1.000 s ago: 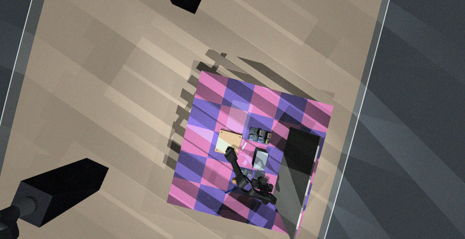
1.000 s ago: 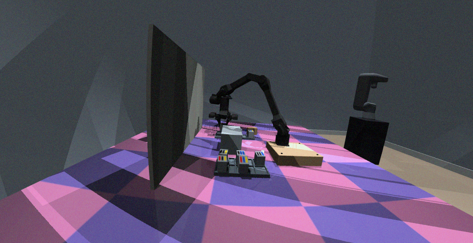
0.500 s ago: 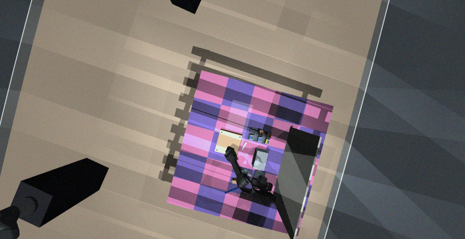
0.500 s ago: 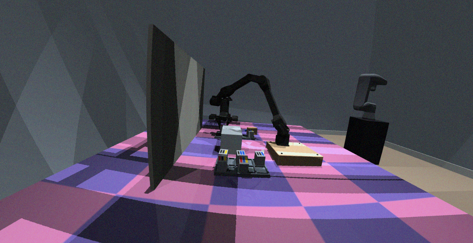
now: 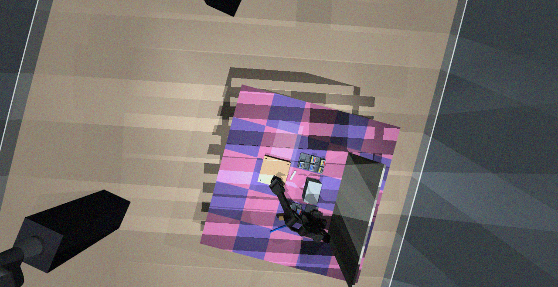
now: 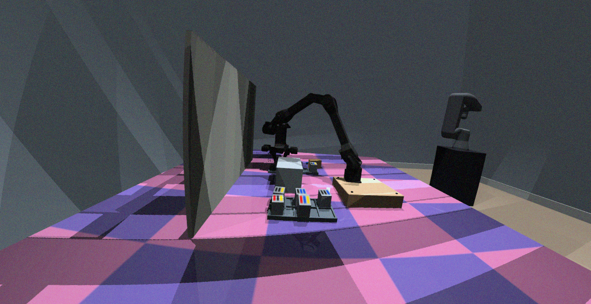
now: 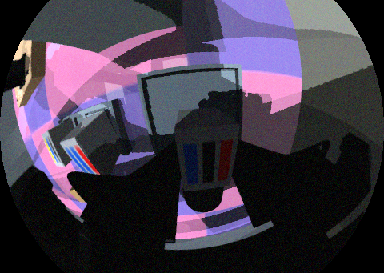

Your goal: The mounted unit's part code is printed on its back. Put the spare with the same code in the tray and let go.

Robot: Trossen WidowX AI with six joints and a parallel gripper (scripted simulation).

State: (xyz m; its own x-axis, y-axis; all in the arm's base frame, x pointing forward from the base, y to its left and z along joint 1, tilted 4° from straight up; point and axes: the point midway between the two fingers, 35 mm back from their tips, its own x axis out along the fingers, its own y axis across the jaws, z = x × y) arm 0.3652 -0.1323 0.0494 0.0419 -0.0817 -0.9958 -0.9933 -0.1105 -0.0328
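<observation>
My gripper [image 7: 200,141] is shut on a dark grey block [image 7: 208,161] whose end shows blue, black and red stripes. In the wrist view the block overlaps the near part of the shallow grey tray [image 7: 176,97]; its height above the tray floor is unclear. In the exterior view the fingertips are partly hidden behind a tall grey box [image 5: 313,190] [image 6: 289,173]. No code shows on the box faces in view, and I cannot tell whether it is the mounted unit. A blue-and-red striped spare [image 7: 80,153] and a yellow-and-blue one [image 7: 52,146] stand left of the tray.
Another rack [image 6: 301,219] with several striped blocks stands in front of the tall box in the exterior view. A tall panel [image 5: 357,203] [image 6: 219,136] runs along one side. The arm's base stands on a tan board [image 5: 275,166] [image 6: 371,198]. A blue rod [image 5: 277,228] lies near the arm.
</observation>
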